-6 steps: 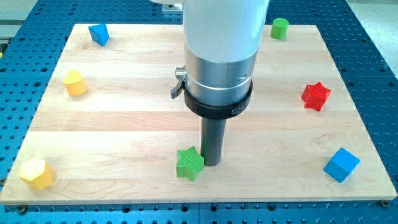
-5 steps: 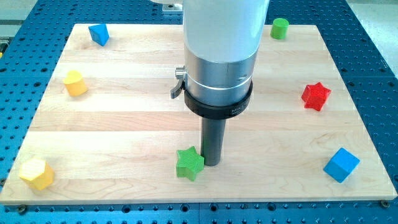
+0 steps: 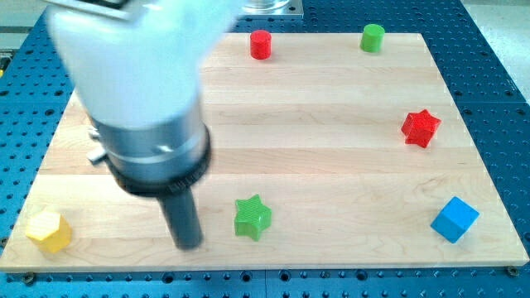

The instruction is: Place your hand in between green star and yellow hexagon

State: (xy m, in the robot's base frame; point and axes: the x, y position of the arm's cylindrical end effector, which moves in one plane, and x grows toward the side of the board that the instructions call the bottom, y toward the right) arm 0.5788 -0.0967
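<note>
The green star [image 3: 252,217] lies on the wooden board [image 3: 331,149] near the view's bottom, a little left of centre. The yellow hexagon [image 3: 49,231] sits at the board's bottom left corner. My tip [image 3: 190,244] is down on the board between them, closer to the green star, about a star's width to its left and slightly lower. The arm's body is motion-blurred and covers the board's upper left part.
A red cylinder [image 3: 262,44] and a green cylinder [image 3: 373,37] stand at the view's top edge of the board. A red star [image 3: 421,127] is at the right. A blue cube [image 3: 455,219] is at the bottom right.
My tip has moved from the green star's right side to its left side. The arm now hides the blue and yellow blocks at upper left and uncovers the red cylinder. The star has not moved.
</note>
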